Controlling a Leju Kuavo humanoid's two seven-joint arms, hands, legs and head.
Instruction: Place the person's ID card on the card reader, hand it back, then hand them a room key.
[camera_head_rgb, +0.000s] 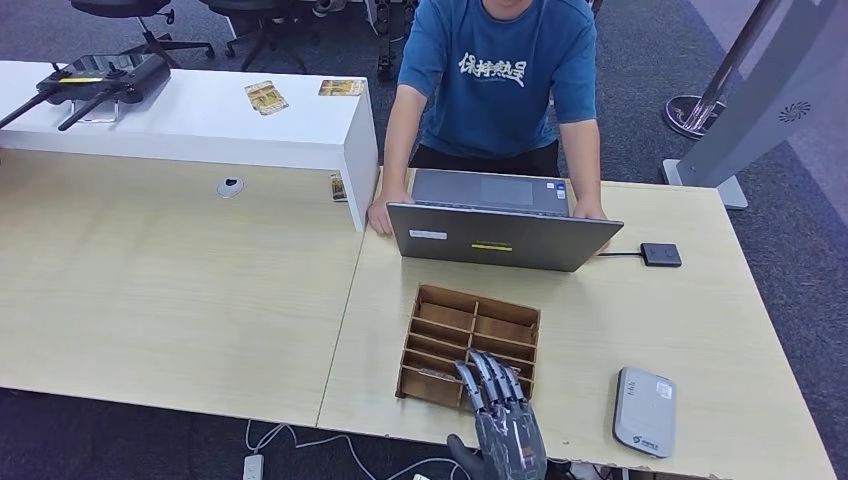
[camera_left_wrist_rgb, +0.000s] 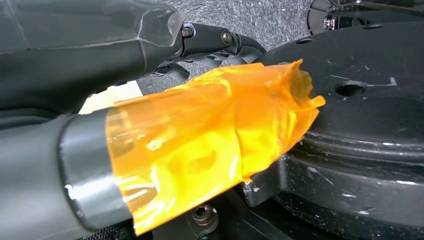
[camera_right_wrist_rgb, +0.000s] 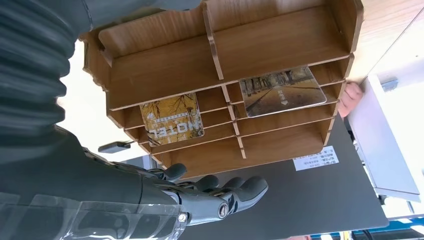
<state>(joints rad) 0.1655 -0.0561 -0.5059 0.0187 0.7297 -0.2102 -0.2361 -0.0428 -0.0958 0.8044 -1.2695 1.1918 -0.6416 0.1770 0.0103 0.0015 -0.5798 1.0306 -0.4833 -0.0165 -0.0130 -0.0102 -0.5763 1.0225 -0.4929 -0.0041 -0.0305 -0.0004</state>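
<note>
Organizer: wooden compartment tray (camera_head_rgb: 470, 345), lower centre of the head view, holding two hotel key cards (camera_right_wrist_rgb: 172, 120) in separate slots.
Right hand: right hand (camera_head_rgb: 505, 425) over the tray's near edge, fingers extended and slightly apart, holding nothing.
Left hand: left hand (camera_left_wrist_rgb: 100, 65) hangs low by the robot's body, open.
Card reader: grey card reader (camera_head_rgb: 645, 410), lower right, with no card on it.
Person: person (camera_head_rgb: 500, 90) behind laptop (camera_head_rgb: 500, 235), upper centre.
Progress: ID card not seen; judged at the room-key stage, key not yet picked.
</note>
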